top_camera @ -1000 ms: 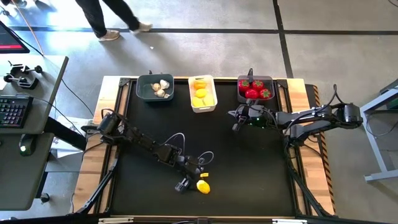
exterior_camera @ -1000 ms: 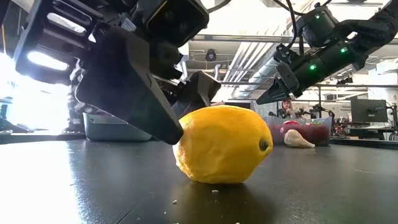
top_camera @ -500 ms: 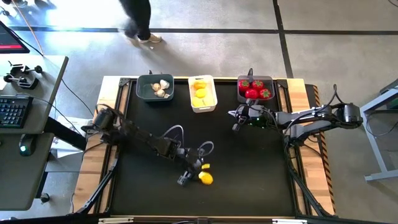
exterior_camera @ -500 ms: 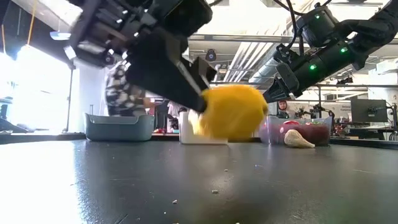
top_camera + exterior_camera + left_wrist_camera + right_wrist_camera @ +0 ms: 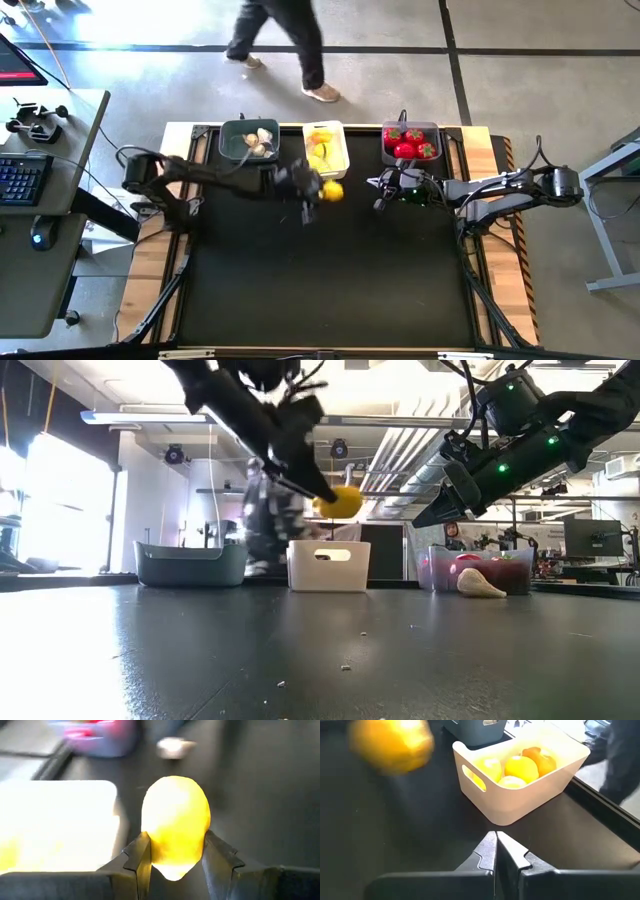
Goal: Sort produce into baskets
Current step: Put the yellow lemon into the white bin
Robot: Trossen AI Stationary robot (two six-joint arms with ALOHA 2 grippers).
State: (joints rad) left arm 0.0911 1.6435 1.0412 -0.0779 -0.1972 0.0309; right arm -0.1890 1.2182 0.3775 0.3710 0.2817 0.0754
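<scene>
Carrying a lemon (image 5: 333,191) in my left claw (image 5: 322,190) toward the white basket (image 5: 341,168); in the high view it hangs above the table (image 5: 330,280), just beside that basket's near right corner, not yet over the opening.

To do this well I'd bring the lemon fully over the basket's middle, clear the rim, and get low before letting go. It already holds several yellow pieces (image 5: 520,767), so a drop from height could bounce out. I'd also watch the parked right arm close by.

Left claw: partly closed, fingers (image 5: 137,860) clamped on both sides of the lemon (image 5: 175,822), which sticks out forward of the tips.

Right claw (image 5: 381,196): fingers pressed together, holding nothing, hovering over the table in front of the dark basket (image 5: 390,156) with the red pieces (image 5: 410,143). One whitish piece (image 5: 481,584) lies on the table near that basket.
</scene>
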